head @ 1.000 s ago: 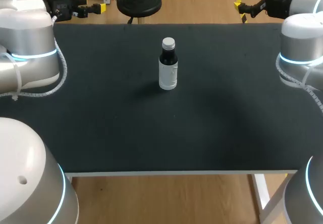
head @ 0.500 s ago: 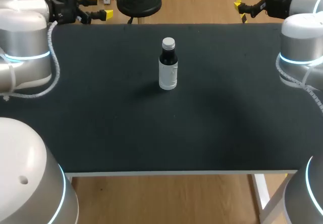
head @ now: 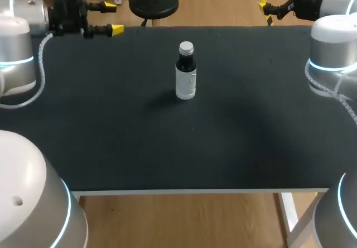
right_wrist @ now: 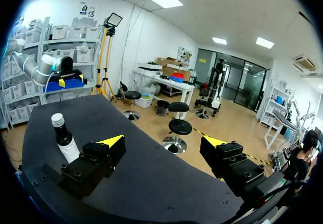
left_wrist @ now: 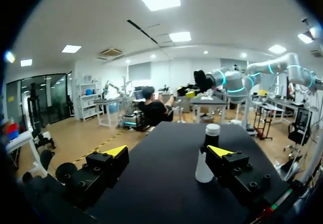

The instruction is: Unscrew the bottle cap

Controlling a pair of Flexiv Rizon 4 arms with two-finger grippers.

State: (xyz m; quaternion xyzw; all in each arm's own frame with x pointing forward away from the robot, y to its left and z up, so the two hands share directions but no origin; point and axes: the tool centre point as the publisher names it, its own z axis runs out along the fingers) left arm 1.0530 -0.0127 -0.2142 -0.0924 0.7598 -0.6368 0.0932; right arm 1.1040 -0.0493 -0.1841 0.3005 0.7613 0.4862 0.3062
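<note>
The table (head: 111, 147) is black and flat. The left gripper (head: 112, 18) and the right gripper (right_wrist: 163, 142) both have fingers spread wide, holding nothing, up at the far corners. The bottle (head: 186, 80) stands upright in the middle, well apart from both, its cap (head: 186, 48) on

Head looks down from behind — wrists share the bottle (head: 186, 76).

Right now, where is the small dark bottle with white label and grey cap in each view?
Head view: bottle upright mid-table.
Left wrist view: ahead of left gripper, partly behind one finger.
Right wrist view: ahead of right gripper, beyond one finger.
Shared landmark: the black table.
</note>
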